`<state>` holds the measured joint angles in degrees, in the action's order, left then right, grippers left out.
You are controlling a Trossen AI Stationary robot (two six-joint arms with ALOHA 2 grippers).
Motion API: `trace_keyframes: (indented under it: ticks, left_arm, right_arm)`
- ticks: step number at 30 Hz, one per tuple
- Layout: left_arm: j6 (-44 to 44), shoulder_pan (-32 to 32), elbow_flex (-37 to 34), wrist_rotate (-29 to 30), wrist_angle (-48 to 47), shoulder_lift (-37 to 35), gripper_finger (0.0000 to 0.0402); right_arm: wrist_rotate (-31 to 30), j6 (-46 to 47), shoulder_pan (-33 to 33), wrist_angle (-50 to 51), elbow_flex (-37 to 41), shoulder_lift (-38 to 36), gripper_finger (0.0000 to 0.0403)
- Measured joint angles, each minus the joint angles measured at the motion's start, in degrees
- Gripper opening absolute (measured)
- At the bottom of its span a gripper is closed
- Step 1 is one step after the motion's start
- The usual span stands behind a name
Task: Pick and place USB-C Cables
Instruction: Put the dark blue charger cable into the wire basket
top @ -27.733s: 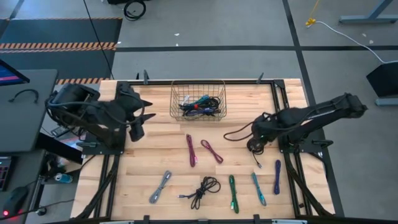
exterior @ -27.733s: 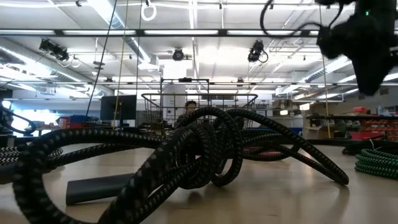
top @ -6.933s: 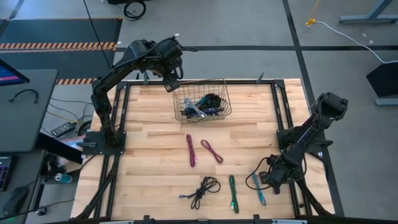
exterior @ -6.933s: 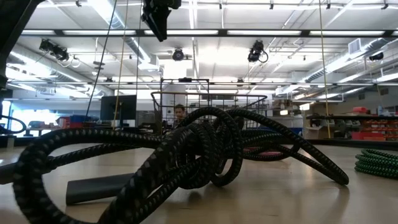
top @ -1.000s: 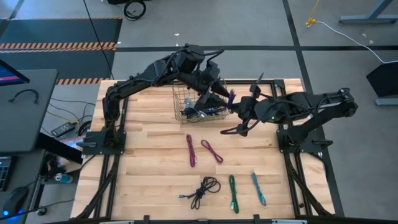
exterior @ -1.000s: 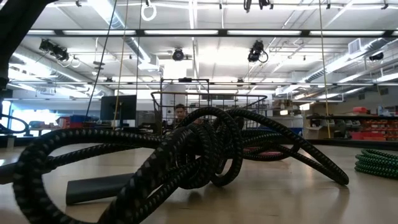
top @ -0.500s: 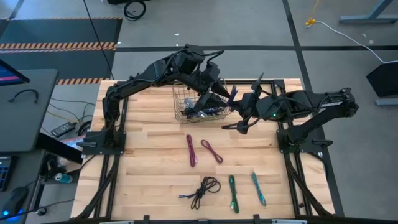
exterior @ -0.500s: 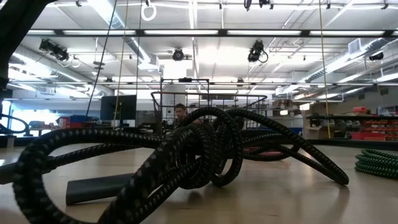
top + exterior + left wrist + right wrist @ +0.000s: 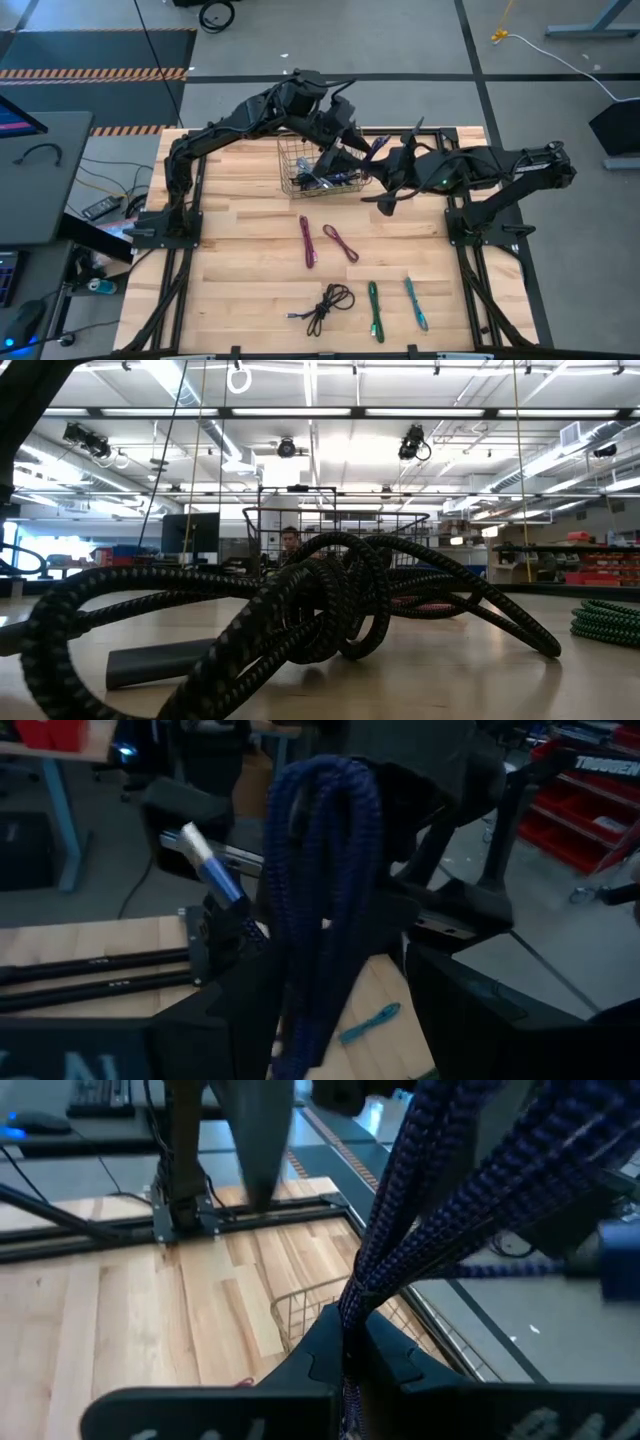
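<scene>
A dark purple USB-C cable (image 9: pixel 376 149), folded into a bundle, hangs in the air over the right rim of the wire basket (image 9: pixel 292 170). My right gripper (image 9: pixel 382 166) is shut on it. My left gripper (image 9: pixel 352 148) reaches over the basket from the left. It is open, with one finger (image 9: pixel 225 1005) on each side of the bundle (image 9: pixel 320 870). The cable's silver-and-blue plug (image 9: pixel 205 860) sticks out sideways. Several more cables lie in the basket. Magenta (image 9: pixel 307 242), black (image 9: pixel 326 304), green (image 9: pixel 373 310) and teal (image 9: pixel 415 303) cables lie on the table. My right gripper pinches the folded bundle, several strands together (image 9: pixel 352 1315), between its two fingers. The fingers come slanting from the table's right side. The strands rise above the fingers, clear of basket and table. My left gripper: I cannot tell whether its fingers touch the bundle.
The basket stands at the table's far middle. The loose cables lie in the near half, and the black coil (image 9: pixel 300 610) fills the low view's foreground. Bare wood lies at the left (image 9: pixel 230 250). A black frame rail (image 9: pixel 455 180) runs along the right side.
My right gripper has lifted the purple cable off the table and brought it up to the basket. Both grippers have moved to the basket's right rim, the left opening a little wider and the right closing.
</scene>
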<state>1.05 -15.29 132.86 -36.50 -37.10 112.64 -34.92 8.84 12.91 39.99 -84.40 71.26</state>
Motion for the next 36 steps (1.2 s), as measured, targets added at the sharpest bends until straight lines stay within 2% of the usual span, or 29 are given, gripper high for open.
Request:
trace_keyframes:
  ticks: [8, 24, 28, 34, 36]
  left_arm:
    - [1.58, 0.03, 0.0, 3.74, 0.11, 0.18, 0.0215]
    - [1.22, -0.04, 0.0, 3.8, -0.05, 0.85, 0.0207]
    - [1.19, 0.15, 0.0, 3.91, -0.07, 0.85, 0.0163]
    - [1.07, 1.09, 0.0, 3.9, -0.09, 0.85, 0.0033]
    - [0.99, 1.09, 0.0, 3.04, -0.07, 0.85, 0.0031]
  right_arm:
    - [2.41, -0.25, 0.37, -3.85, 0.0, 0.44, 0.0014]
    - [2.78, -1.42, 0.68, -4.28, 0.0, 1.92, 0.0014]
    - [2.43, -1.36, 0.68, -3.98, 0.0, 1.92, 0.0014]
    - [2.45, -1.38, 0.68, -3.46, 0.0, 1.92, 0.0014]
    - [2.45, -1.38, 0.68, -3.5, 0.0, 1.92, 0.0014]
